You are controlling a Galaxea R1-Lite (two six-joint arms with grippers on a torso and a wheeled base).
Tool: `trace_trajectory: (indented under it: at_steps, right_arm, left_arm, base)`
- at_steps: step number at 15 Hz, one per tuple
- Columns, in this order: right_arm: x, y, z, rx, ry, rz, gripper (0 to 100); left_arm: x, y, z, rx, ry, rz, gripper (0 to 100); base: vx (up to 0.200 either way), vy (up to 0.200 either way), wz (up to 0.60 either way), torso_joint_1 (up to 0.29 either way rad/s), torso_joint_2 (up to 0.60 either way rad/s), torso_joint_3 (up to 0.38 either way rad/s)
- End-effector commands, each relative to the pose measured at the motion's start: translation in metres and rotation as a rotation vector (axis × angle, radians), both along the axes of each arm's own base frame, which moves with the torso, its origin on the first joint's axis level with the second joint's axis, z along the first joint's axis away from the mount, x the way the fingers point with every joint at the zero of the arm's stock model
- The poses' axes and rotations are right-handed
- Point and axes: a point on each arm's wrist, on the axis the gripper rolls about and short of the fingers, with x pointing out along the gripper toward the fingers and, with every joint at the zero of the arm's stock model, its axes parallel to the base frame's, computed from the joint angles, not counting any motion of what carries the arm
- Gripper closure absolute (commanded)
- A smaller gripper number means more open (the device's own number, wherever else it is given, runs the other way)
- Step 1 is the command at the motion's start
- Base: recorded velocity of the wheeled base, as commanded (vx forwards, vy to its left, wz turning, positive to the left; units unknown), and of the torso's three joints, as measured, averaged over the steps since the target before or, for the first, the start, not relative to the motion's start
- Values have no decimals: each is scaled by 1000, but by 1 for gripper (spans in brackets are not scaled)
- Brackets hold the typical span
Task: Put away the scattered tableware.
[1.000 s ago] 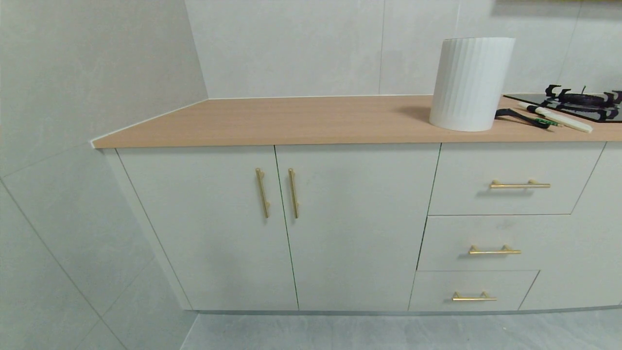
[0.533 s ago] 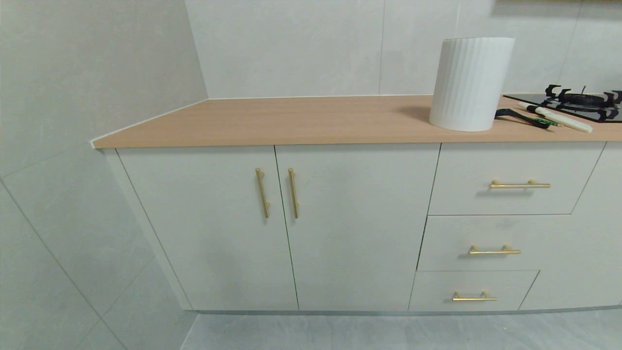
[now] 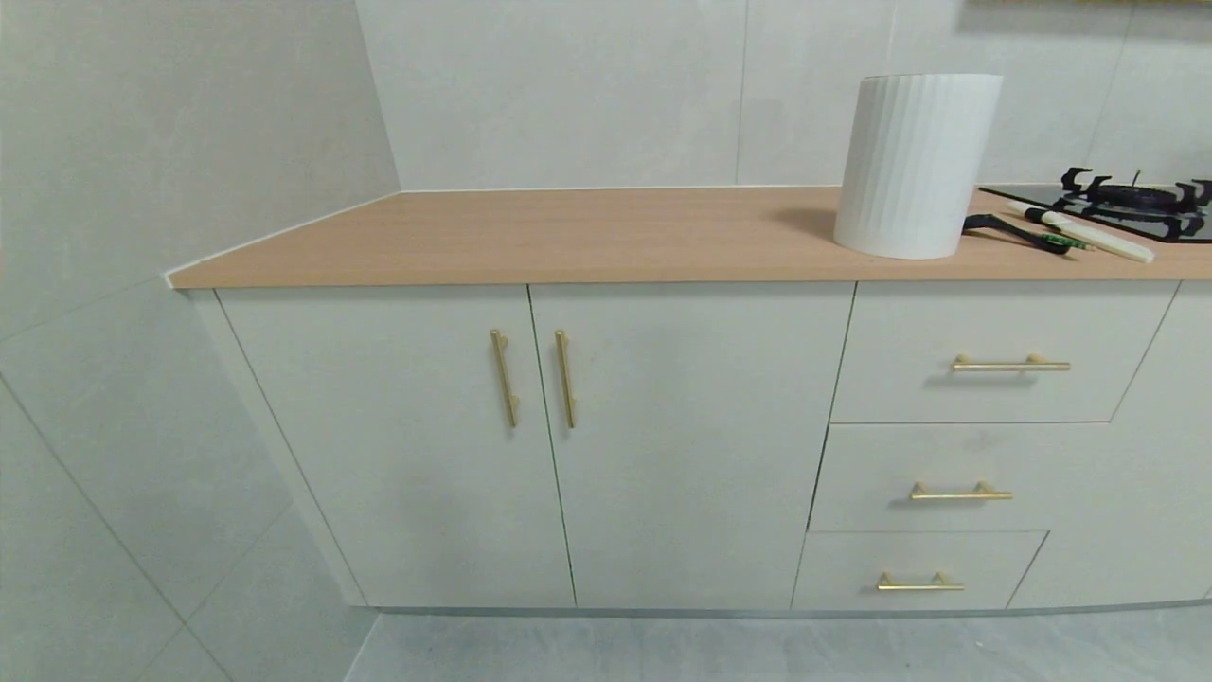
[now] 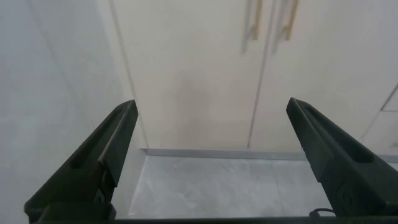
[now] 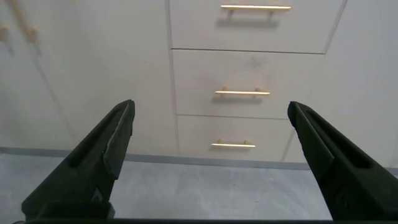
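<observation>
Hidden: inside of the white ribbed container [image 3: 917, 166] was not seen (rim higher than the head camera's line of sight), so contents could not be told.
Hard to make out: lay on the counter [image 3: 568, 237] just right of the container, a black-handled utensil [image 3: 1006, 226] and a long cream-white utensil [image 3: 1089, 234], with a small green piece [image 3: 1072, 242] between them; exact kinds could not be told.
Cut off: black grate [image 3: 1136, 194] of a hob, cropped by the right edge of the head view, just behind the utensils.
Surface: wood-toned counter, running from the left wall corner to the hob; container stood upright on it, near the front edge.
Room: pale grey tiled walls and a grey floor [image 3: 757, 649].
Cupboards: two doors [image 3: 454, 445] shut below the counter, with paired upright brass handles [image 3: 532, 377] side by side at the seam.
Drawers: three stacked to the right of the doors, all shut, each with a level brass handle; middle drawer [image 3: 956, 474] below the container.
Left gripper [image 4: 211, 104]: fingers spread wide, nothing between them; hung low in front of the cupboard doors, above the floor.
Right gripper [image 5: 211, 104]: fingers likewise spread wide, gripping nothing; faced the drawer stack, well apart from the tableware.
</observation>
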Motion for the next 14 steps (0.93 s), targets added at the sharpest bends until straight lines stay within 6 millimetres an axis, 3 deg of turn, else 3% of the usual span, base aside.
trace_trajectory:
  at_steps: [1,11,14]
  right_arm:
    - [0,0,0,0,2,1,0]
    - [0,0,0,1,2,-1,0]
    - [0,0,0,3,2,-1,0]
  left_arm:
    - [0,0,0,-1,0,2,0]
    - [0,0,0,-9,0,1,0]
    - [0,0,0,-9,0,2,0]
  base:
    - [0,-200,0,12,-2,12]
    - [0,-200,0,3,2,4]
    - [0,0,0,0,0,0]
